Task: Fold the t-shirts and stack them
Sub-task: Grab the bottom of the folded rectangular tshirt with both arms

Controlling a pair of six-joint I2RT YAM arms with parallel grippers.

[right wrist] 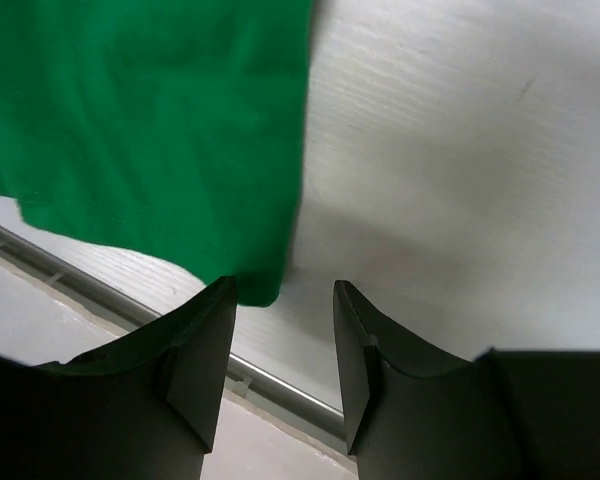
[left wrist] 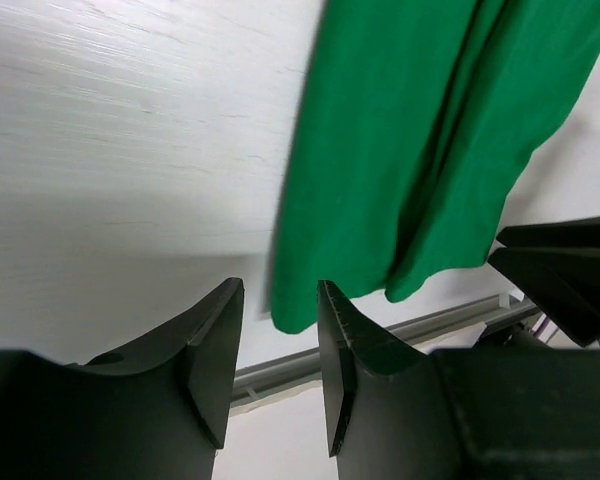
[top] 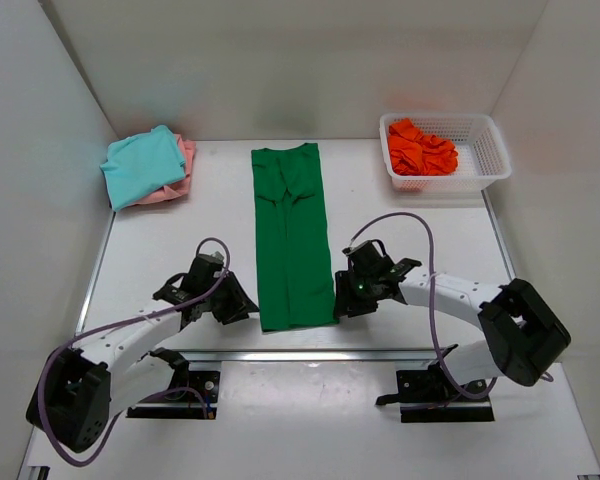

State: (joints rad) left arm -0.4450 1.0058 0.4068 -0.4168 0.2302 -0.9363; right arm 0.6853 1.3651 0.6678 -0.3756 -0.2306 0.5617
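Partway through. Folded and stacked at the far left: teal shirt (top: 140,165) on pink shirt (top: 185,165). Mid-table, narrowed into a long strip: green shirt (top: 293,240); needs crosswise folds, then stacking. Crumpled in the basket (top: 495,150) at far right: orange shirt (top: 420,148). Beside the strip's near corners: left gripper (top: 246,311) and right gripper (top: 341,303), fingers apart, clamped on nothing. No visible obstruction toward the pile.

We reach our white left arm (top: 130,340) and white right arm (top: 460,293) low and inward. The black left end effector (left wrist: 280,300) and black right end effector (right wrist: 285,295) tilt down, fingers parted on each.
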